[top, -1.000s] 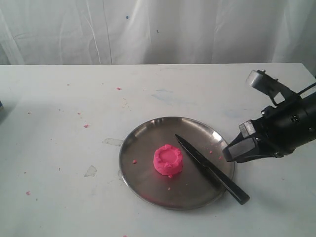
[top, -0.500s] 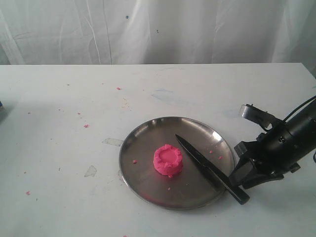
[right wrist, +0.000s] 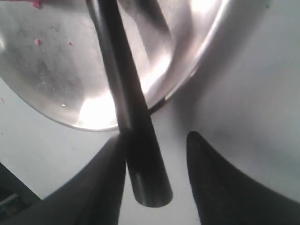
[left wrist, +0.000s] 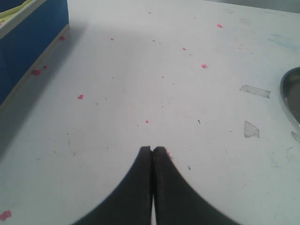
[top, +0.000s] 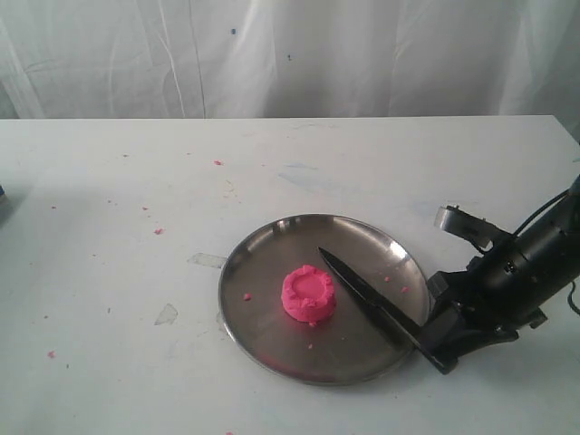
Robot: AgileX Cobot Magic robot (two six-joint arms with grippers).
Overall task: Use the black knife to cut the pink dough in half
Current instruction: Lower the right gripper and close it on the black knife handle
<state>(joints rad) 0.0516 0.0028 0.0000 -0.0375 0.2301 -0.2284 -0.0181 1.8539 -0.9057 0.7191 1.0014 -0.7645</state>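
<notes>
The pink dough (top: 309,294), a round puck with a dimpled top, sits whole in the middle of the steel plate (top: 272,237). The black knife (top: 367,299) lies slanted across the plate's right side, with its handle (right wrist: 140,154) sticking out over the rim onto the table. My right gripper (top: 441,340) is low at the handle's end. It is open (right wrist: 156,137) with the handle between the fingers. One finger (right wrist: 110,173) touches the handle and the other stands apart from it. My left gripper (left wrist: 153,149) is shut and empty over bare table, outside the exterior view.
Tiny pink crumbs (top: 158,231) dot the white table and the plate. Two bits of clear tape (top: 207,260) lie left of the plate. A blue box (left wrist: 28,42) stands at the table's left end. The plate's rim (left wrist: 288,93) shows in the left wrist view.
My right gripper has come down until its open fingers straddle the knife handle. The knife's tip has shifted slightly left. The dough has not moved.
</notes>
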